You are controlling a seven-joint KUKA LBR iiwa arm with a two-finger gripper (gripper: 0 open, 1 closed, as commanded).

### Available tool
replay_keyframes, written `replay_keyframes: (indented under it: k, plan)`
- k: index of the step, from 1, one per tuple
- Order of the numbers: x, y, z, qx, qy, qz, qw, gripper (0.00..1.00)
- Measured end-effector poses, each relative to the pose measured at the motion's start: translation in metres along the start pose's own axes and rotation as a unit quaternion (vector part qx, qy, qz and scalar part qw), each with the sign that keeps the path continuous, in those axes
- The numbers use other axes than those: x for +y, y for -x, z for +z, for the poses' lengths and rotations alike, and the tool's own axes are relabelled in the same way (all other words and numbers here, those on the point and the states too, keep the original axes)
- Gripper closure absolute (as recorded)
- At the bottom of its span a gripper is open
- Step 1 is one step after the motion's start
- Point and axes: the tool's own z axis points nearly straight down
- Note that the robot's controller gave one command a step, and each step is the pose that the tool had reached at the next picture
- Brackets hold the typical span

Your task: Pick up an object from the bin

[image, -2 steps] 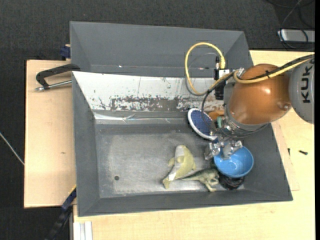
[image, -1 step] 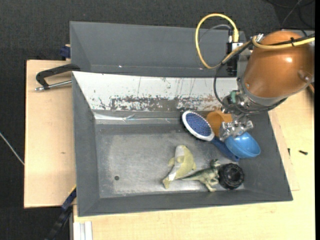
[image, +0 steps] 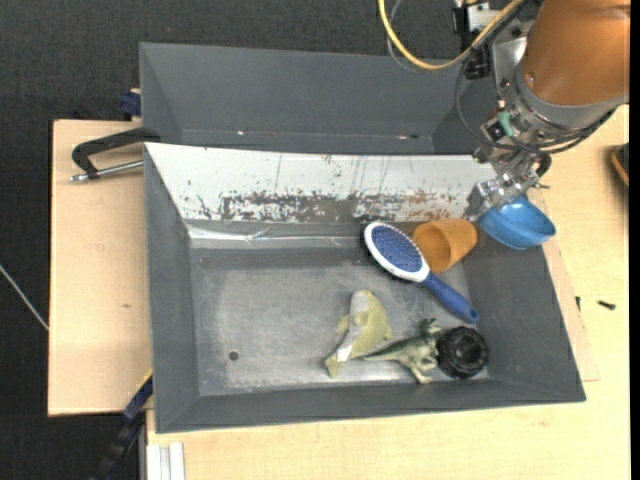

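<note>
My gripper [image: 503, 190] is at the bin's back right corner, above the right wall. A small blue cup [image: 518, 225] hangs tilted just under the fingers, which are shut on its upper rim. An orange cup [image: 446, 243] lies on its side just left of the blue cup, against the back wall. Beside it lies a hairbrush with a white rim and blue pad [image: 396, 251], its blue handle pointing to the front right.
Near the front wall lie a pale yellow-green soft toy [image: 360, 333], a green toy dinosaur [image: 418, 348] and a black round knob [image: 463, 351]. The arm with its orange cover and yellow cables comes in from the upper right.
</note>
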Motion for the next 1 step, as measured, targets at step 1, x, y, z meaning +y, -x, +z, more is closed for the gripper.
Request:
replay_keyframes:
  k: [1]
  plan:
    - [0.0276, -0.0014, 0.1354, -0.0043, 0.010, -0.091, 0.9958, 1.00]
